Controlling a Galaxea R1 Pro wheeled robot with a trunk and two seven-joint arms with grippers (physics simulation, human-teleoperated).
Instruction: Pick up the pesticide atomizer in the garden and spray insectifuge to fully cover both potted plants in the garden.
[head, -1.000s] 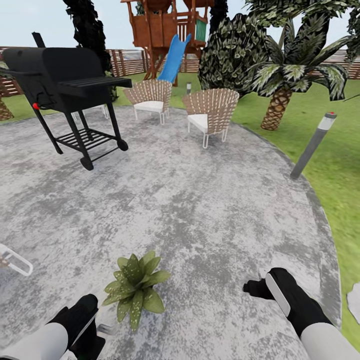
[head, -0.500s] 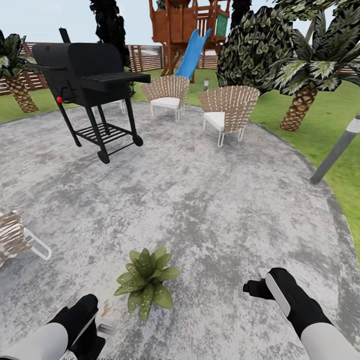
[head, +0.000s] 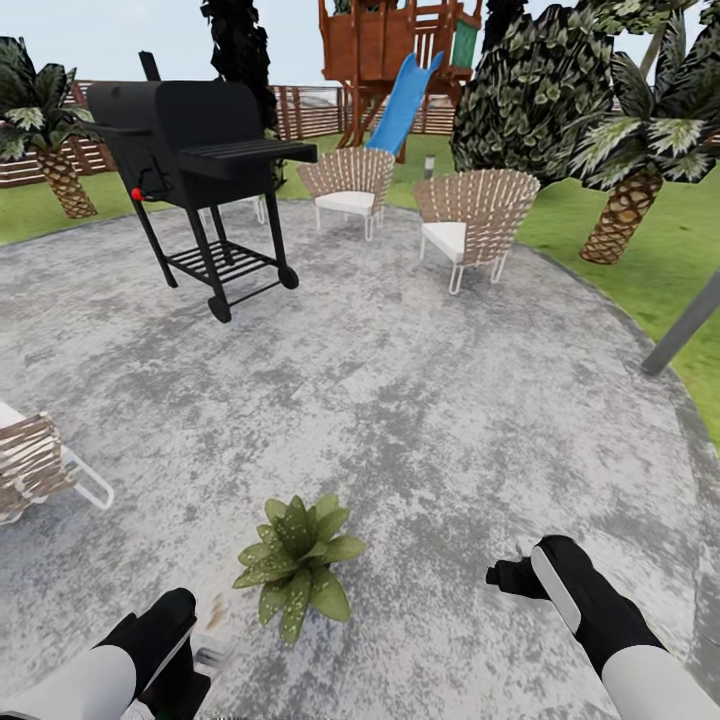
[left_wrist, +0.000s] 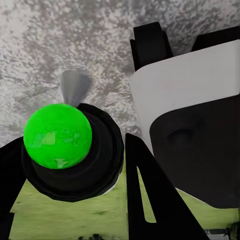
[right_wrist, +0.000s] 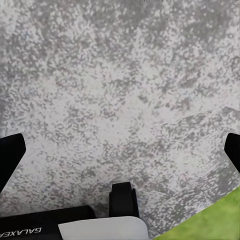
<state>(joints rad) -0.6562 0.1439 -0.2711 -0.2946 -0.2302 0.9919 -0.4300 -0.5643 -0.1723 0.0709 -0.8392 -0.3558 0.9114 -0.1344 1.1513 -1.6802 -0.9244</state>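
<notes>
Clamping the round-topped bright-green atomizer (head: 210, 652) in our left gripper (head: 192, 655), right gripper (head: 510, 565) agape and empty, we reckoned aiming at the speckled green potted plant (head: 295, 565) came next.

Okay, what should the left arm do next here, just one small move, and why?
Probably turn the left gripper slightly toward the potted plant before spraying. The pesticide atomizer seems clamped between its fingers, and the plant sits on the patio just ahead, to its right. Whether the nozzle already faces the leaves I cannot tell.
</notes>
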